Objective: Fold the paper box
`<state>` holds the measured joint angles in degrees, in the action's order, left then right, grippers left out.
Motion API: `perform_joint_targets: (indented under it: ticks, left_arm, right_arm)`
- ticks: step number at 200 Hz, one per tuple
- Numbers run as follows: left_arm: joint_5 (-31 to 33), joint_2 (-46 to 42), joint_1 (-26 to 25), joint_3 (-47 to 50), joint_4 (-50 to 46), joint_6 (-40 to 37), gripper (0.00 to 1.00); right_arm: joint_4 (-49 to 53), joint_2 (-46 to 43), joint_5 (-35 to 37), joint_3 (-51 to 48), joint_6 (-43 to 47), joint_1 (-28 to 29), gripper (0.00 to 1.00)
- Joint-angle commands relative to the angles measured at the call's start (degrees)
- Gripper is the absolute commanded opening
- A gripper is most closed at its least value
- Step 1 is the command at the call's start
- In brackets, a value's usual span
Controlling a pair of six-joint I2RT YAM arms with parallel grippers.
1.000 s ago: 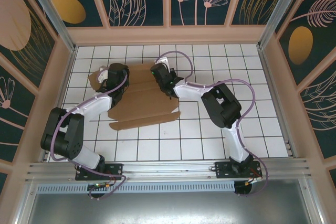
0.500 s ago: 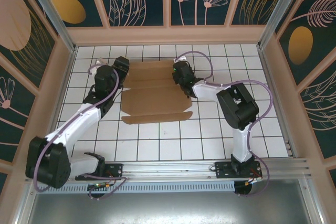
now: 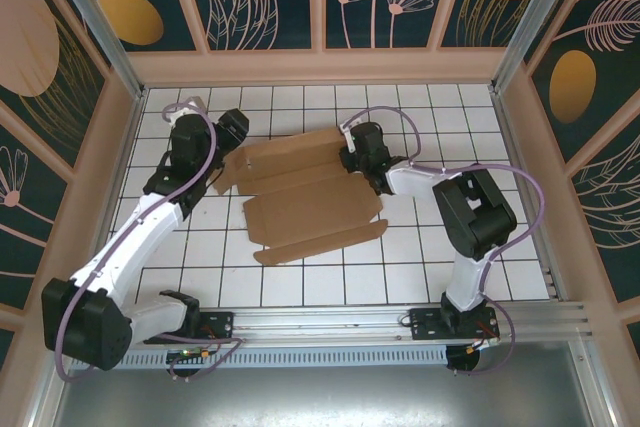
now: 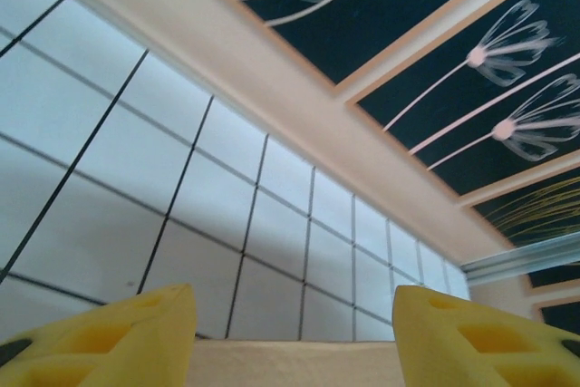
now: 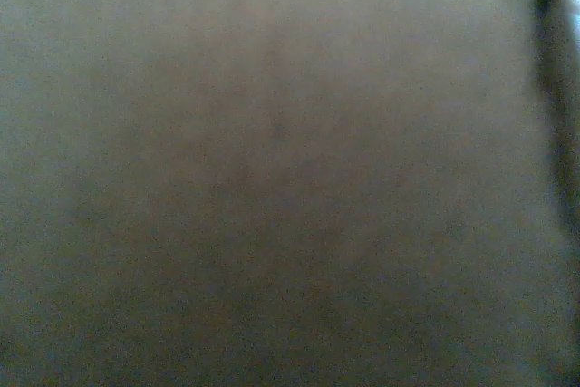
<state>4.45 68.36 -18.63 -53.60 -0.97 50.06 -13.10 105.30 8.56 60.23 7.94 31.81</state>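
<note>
Yellow fingers (image 4: 100, 337) of the left gripper (image 4: 292, 304) stand wide apart. A pale cardboard edge lies low between them, unclamped. Seen from above, this gripper sits at the far left corner of the plain brown corrugated cardboard paper box (image 3: 305, 202). The right gripper (image 3: 352, 155) sits at the sheet's far right edge. Its wrist camera gives a blurred brown surface close up, so I cannot tell how its jaws stand. The box lies opened out, skewed, flaps spread, on the white gridded table (image 3: 400, 277), towards the far middle.
</note>
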Motion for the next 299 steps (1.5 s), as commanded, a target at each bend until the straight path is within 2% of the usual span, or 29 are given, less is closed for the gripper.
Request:
perform_joint_targets:
  ticks: [1,16,31,102,144,173,200,221,235,299]
  left_arm:
    - [-2.26,0.61,0.39,2.02,-1.12,-1.35,0.59]
    - [-2.28,0.64,0.44,2.14,-0.81,-2.01,0.59]
    - [-2.36,0.64,0.51,1.84,-0.7,-2.58,0.59]
    - [-4.14,0.77,1.35,2.01,-0.26,-3.02,0.59]
    - [-4.93,1.94,1.55,1.84,-0.35,-3.1,0.59]
    - [-4.79,2.39,1.56,1.5,-0.88,-3.57,0.59]
    - [-4.97,2.96,1.55,1.54,-0.79,-4.1,0.59]
    - [-5.69,3.86,1.53,1.17,-1.0,-4.77,0.59]
    - [-6.39,4.76,1.59,0.85,-1.43,-4.88,0.59]
    - [-10.06,6.92,2.65,0.74,-1.44,-4.75,0.57]
  right_arm:
    - [0.45,-2.26,-3.48,-2.01,1.46,-0.16,0.4]
    - [-3.01,-5.01,-4.61,-4.4,1.22,-1.7,0.58]
    - [-5.47,-7.02,-7.29,-5.93,-0.19,-2.81,0.62]
    - [-11.44,-4.34,-12.82,-8.2,-2.28,-5.86,0.55]
    - [-12.68,-0.69,-14.27,-5.83,-2.84,-5.8,0.4]
    - [-13.04,0.67,-11.2,-5.57,-2.45,-5.02,0.35]
    - [-13.95,1.13,-5.46,-5.82,-2.23,-4.07,0.21]
    - [-15.34,1.13,-2.13,-6.08,-1.76,-3.12,0.16]
    - [-15.86,1.17,-1.79,-6.2,-1.44,-2.66,0.17]
    - [-18.02,2.31,-4.75,-6.26,-0.13,-2.89,0.36]
